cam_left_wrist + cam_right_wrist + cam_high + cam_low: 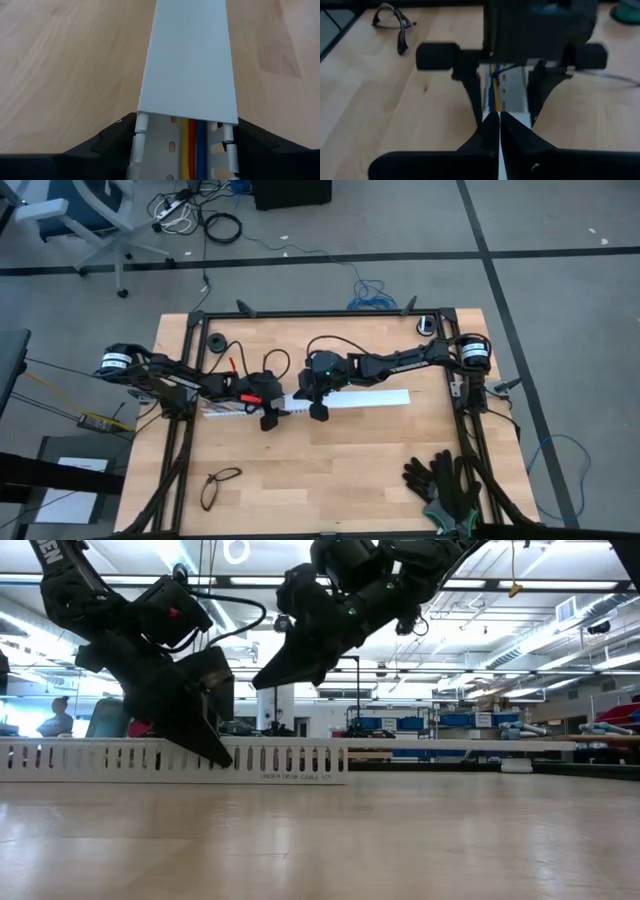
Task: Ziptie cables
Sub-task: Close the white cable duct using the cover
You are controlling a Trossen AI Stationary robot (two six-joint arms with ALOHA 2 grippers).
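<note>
One white slotted rail (225, 408) with one flat white cover (370, 397) lies mid-bench. One pair of glasses (219, 485) sits near the front edge, one pair of gloves (445, 485) at the front right corner. Two arms work here.

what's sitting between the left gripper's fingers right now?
The white slotted rail, cover on top, runs between the left gripper fingers, which stand open either side of it. The cables lie inside the rail. Left wrist view shows it.
</note>
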